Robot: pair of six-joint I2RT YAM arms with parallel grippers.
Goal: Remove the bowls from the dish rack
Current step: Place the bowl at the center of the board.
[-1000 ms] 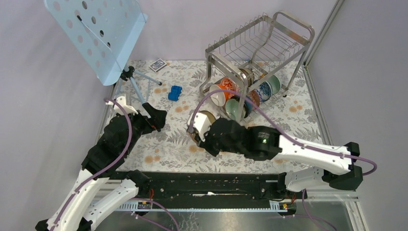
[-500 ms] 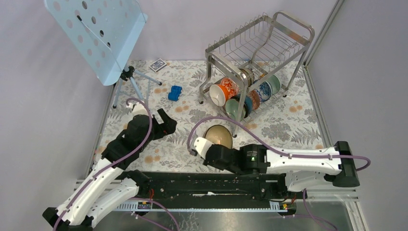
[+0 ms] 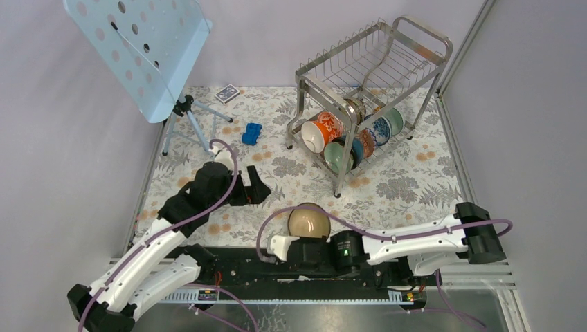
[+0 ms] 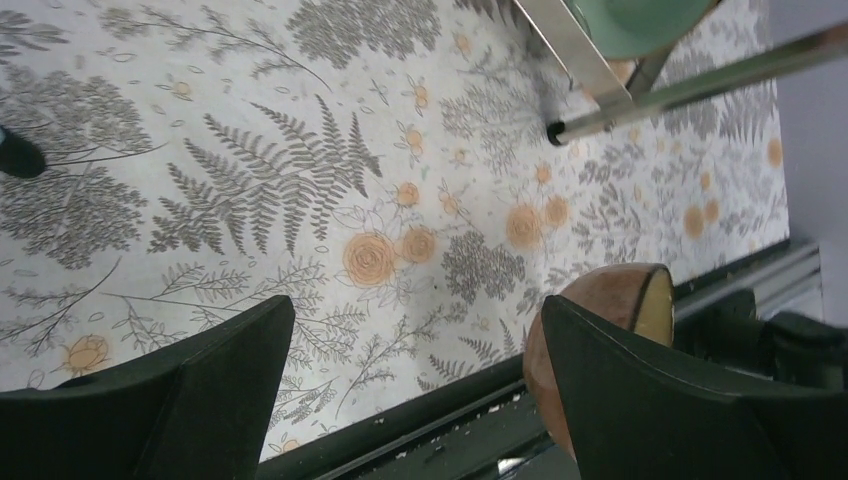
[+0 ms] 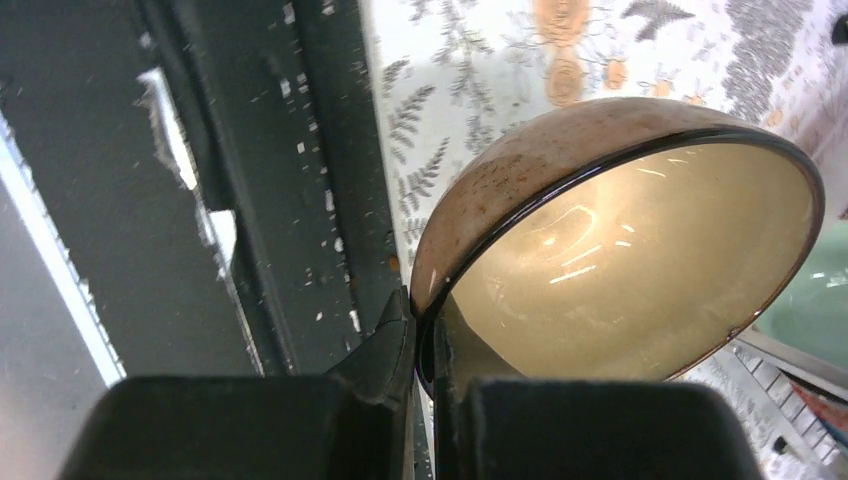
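Observation:
My right gripper point(image 5: 425, 325) is shut on the rim of a dark brown bowl point(image 5: 620, 240) with a tan inside. It holds the bowl tilted over the table's near edge point(image 3: 309, 223). The left gripper point(image 3: 257, 191) hovers open and holds nothing above the flowered cloth, just left of that bowl point(image 4: 610, 295). The steel dish rack point(image 3: 374, 69) stands at the back right. Its lower tier holds an orange-red bowl point(image 3: 320, 129), a pale green bowl point(image 3: 338, 155) and a blue-and-white bowl point(image 3: 379, 129) on their sides. One rack leg point(image 4: 690, 90) shows in the left wrist view.
A pale blue perforated music stand point(image 3: 138, 48) on a tripod stands at the back left. A small blue object point(image 3: 252, 133) and a card deck point(image 3: 226, 93) lie on the cloth behind the left arm. A black rail point(image 3: 277, 266) runs along the near edge.
The right arm has drawn the brown bowl back from beside the rack to the near edge. The left arm has swung rightward toward the middle, its jaws still open.

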